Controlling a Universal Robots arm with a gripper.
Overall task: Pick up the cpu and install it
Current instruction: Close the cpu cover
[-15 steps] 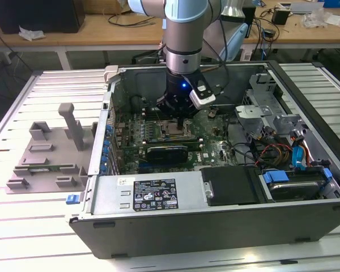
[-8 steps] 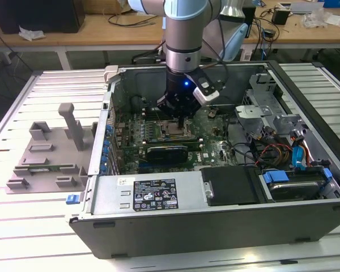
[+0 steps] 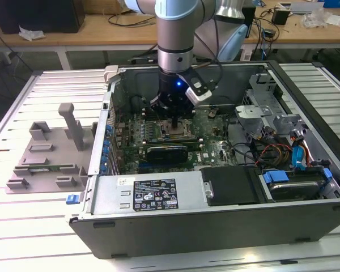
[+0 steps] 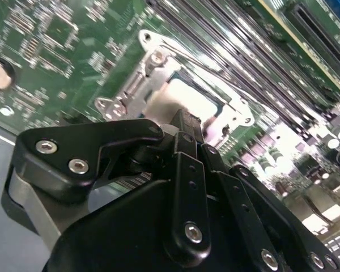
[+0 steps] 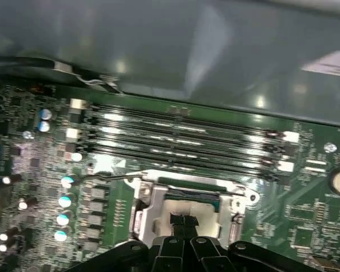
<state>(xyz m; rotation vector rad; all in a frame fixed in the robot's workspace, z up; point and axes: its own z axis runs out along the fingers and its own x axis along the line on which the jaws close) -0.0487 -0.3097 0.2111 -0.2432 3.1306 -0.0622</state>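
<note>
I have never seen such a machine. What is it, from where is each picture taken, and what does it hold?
This is a robot arm with one hand at its end. The exterior view comes from a camera standing apart. It shows an open computer case lying on a slatted table, with a grey plastic tray beside it, at the exterior view's left. The arm reaches down into the case. The two wrist views come from cameras riding on the arm; they look past the black hand at the green motherboard. Just under the hand is the metal-framed socket. The pale square inside the frame in the second wrist view is probably the cpu. Whether the hand grips it, I cannot tell.
</note>
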